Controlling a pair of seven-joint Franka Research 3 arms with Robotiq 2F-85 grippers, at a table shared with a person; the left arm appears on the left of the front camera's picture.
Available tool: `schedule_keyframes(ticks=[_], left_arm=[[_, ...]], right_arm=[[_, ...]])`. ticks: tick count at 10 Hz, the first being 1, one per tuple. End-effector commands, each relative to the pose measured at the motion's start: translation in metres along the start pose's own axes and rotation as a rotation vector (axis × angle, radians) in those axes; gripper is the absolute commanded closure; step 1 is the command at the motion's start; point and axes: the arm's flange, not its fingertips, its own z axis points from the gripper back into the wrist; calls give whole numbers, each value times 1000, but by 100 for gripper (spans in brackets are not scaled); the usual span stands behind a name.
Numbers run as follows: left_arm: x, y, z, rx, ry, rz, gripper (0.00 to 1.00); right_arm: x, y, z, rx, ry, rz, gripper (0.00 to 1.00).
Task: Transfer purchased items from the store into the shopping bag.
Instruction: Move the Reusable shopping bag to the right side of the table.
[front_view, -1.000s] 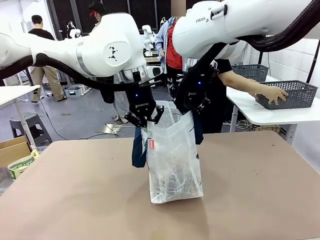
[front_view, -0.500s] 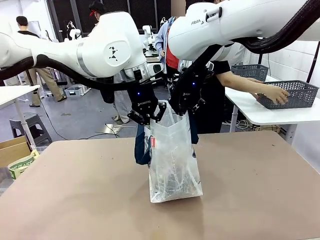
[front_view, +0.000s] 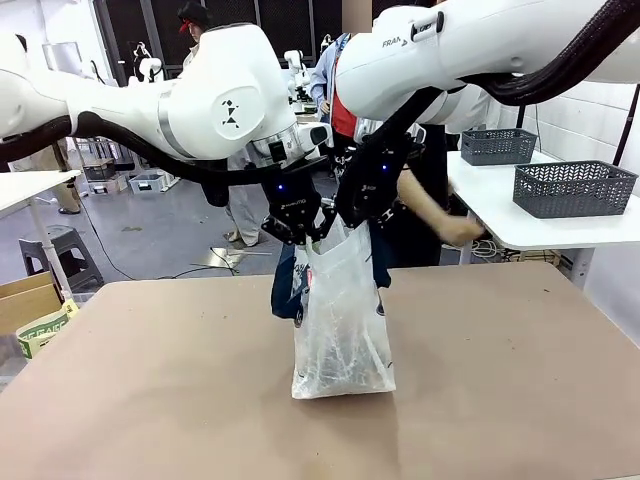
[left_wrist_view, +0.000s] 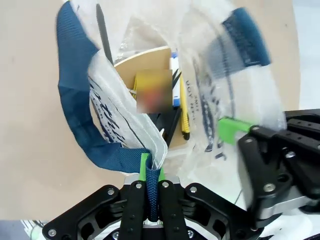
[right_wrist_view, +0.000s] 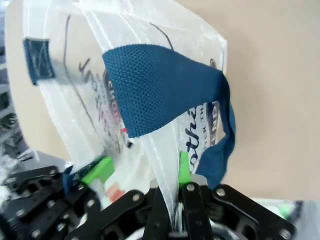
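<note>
At the middle of the counter (front_view: 150, 400) stands the shopping bag (front_view: 340, 320), its base resting on the surface and its mouth held up from above by both arms. Left jaws are clamped together on a navy strap (left_wrist_view: 75, 115) and the bag's rim where the two meet. Right jaws are clamped on the clear film of the opposite rim, with the other strap (right_wrist_view: 165, 85) hanging loose beside them. Inside the bag the left wrist view shows a brown card piece (left_wrist_view: 145, 60) and a thin yellow item (left_wrist_view: 184, 117).

I judge the weak point to be the right-hand grip, since it pinches thin film alone. A tug could slide the film free, and the bag would then slump and spill. The two grips also sit close together, so the mouth looks narrow and an item lowered in might catch the rim. Pulling the grips too far apart could lift or tear the bag.

The store (front_view: 575, 188) sits on a white side counter (front_view: 560, 228) to the right, well apart from the bag, with a second grey basket (front_view: 498, 145) behind it. A person's hand (front_view: 462, 230) is stretched between that counter and the bag; whether it holds anything I cannot tell. The right arm (front_view: 430, 60) and its cable hang between that hand and the bag's mouth, so a bump there is possible. A cardboard box (front_view: 25, 300) stands off the left edge.
</note>
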Motion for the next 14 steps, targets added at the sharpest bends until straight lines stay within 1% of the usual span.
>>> schedule_keyframes(ticks=[1, 2, 4, 5, 6, 7, 10, 11, 14], left_arm=[[-2, 10, -2, -41, -40, -73, 100], [2, 16, -1, -82, 1, -113, 100], [9, 23, 1, -107, 24, -156, 100], [12, 25, -2, -138, 35, -170, 100], [10, 23, -1, -144, 39, -142, 100], [11, 16, -3, -89, 14, -146, 100], [12, 18, -5, -104, 23, -151, 100], [9, 15, -5, -79, -2, -186, 100], [9, 15, -6, -101, -8, -214, 100]], right_arm=[[0, 1, -3, 47, 4, -33, 100], [-3, 2, -4, 46, 4, -55, 100], [-6, 3, -3, 45, -8, -83, 100], [-7, 4, -4, 38, -13, -96, 100], [-9, 4, -5, 21, -15, -72, 100], [0, 1, -2, 16, 5, -56, 100], [0, 1, -3, 24, -5, -50, 100], [1, 2, -2, 45, -14, -54, 100], [5, 9, -4, 55, -24, -61, 100]])
